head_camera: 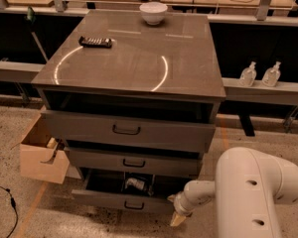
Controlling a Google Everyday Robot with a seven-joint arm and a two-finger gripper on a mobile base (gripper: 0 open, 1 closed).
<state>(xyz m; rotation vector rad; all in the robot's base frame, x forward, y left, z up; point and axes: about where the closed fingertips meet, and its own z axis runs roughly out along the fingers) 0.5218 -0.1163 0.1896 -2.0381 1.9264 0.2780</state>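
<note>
A grey cabinet (134,63) with three drawers stands in the middle of the camera view. Its bottom drawer (120,201) is pulled out, and a small white and dark item (135,184) lies inside. The top drawer (126,129) and middle drawer (134,162) stick out a little. My gripper (178,217) hangs low at the right front corner of the bottom drawer, close to its face, on the end of my white arm (253,197). It holds nothing that I can see. On the cabinet top are a white bowl (153,12) and a flat black device (95,42).
An open cardboard box (42,155) sits on the floor against the cabinet's left side. Two clear pump bottles (259,74) stand on a ledge at the right. A black cable (5,202) lies on the floor at the lower left. Benches run along the back.
</note>
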